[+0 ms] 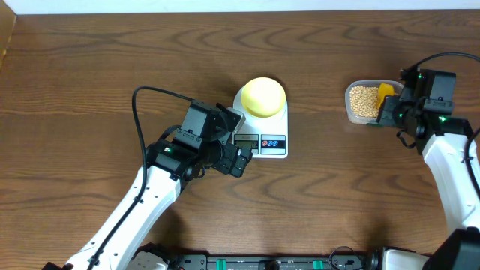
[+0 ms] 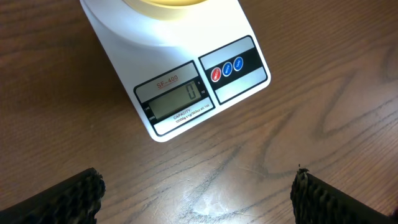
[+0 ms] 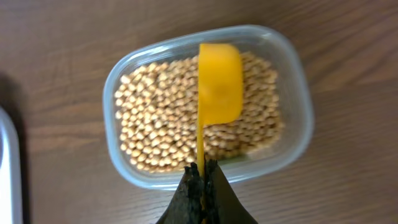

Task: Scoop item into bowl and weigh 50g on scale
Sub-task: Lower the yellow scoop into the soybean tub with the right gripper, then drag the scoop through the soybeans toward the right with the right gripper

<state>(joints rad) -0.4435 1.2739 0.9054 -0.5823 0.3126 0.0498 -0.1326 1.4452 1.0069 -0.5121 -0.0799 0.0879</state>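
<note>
The right gripper (image 3: 200, 180), jaws clenched on the thin handle of a yellow scoop (image 3: 219, 81), holds the scoop out over a clear plastic tub (image 3: 292, 81) filled with tan beans (image 3: 155, 118) at the right side of the wooden table (image 1: 90, 60). The handle is pinched at its far end, which leaves the whole cup of the scoop free to dip into the beans. No beans show on the scoop's yellow surface, and whether it touches the pile or hangs just above it cannot be told from the wrist view.

Well apart from the tub, near the middle of the table, a pale yellow bowl (image 1: 263, 96) sits on the round platform of a white kitchen scale (image 1: 274, 142). The bowl looks empty from above. The scale's grey display (image 2: 177, 101) shows a single zero, which suggests the bowl's own weight has been cancelled so that only the beans will count. The red and blue buttons (image 2: 227, 67) lie just beside the display.

The left gripper (image 2: 196, 196) hovers near the front edge of the scale with its jaws spread wide and nothing between them. Its camera looks straight at the display, a position that appears chosen to keep the reading in sight. By this evidence the weighing has not yet begun, and all the beans lie in the tub.
</note>
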